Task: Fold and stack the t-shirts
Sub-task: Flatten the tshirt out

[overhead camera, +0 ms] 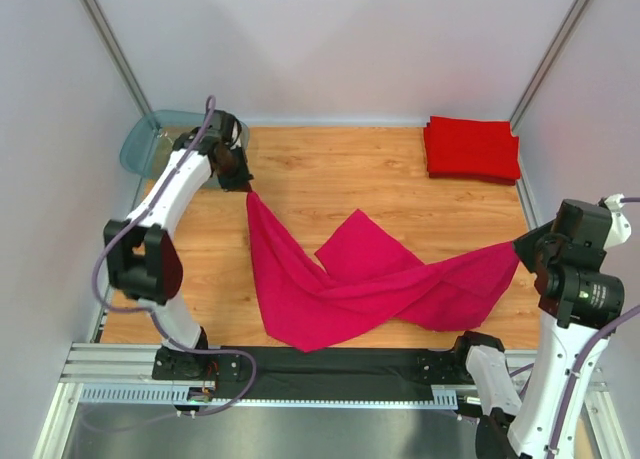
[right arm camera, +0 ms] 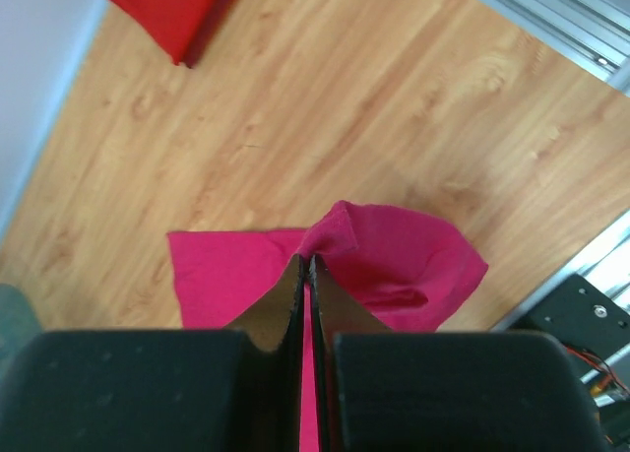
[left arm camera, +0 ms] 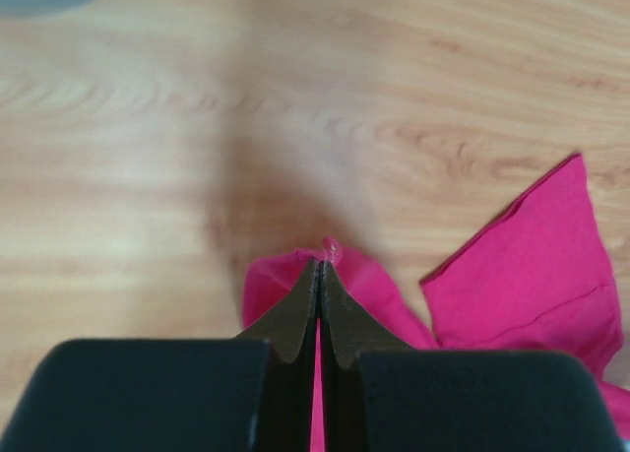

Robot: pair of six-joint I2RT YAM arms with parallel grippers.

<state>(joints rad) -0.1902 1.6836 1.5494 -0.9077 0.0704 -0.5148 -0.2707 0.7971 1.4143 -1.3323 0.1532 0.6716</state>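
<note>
the crumpled magenta-pink cloth t-shirt spans left to right across the light wooden table, one end pinched tight in the left gripper, the other in the right gripper, its middle sagging

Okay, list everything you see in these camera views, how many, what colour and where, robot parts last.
magenta-pink soft cloth t-shirt: one, magenta-pink, unfolded, stretched across the middle of the table between both pincers.
stack of folded red cloth t-shirts: one stack, number of shirts unclear, bright red, far right corner.
translucent plastic tub: one, blue-grey, far left corner, partly behind the left arm.
wooden table: one, light brown, under everything.
left pincer: one, black, shut on one end of the magenta-pink shirt.
right pincer: one, black, shut on its other end.
</note>
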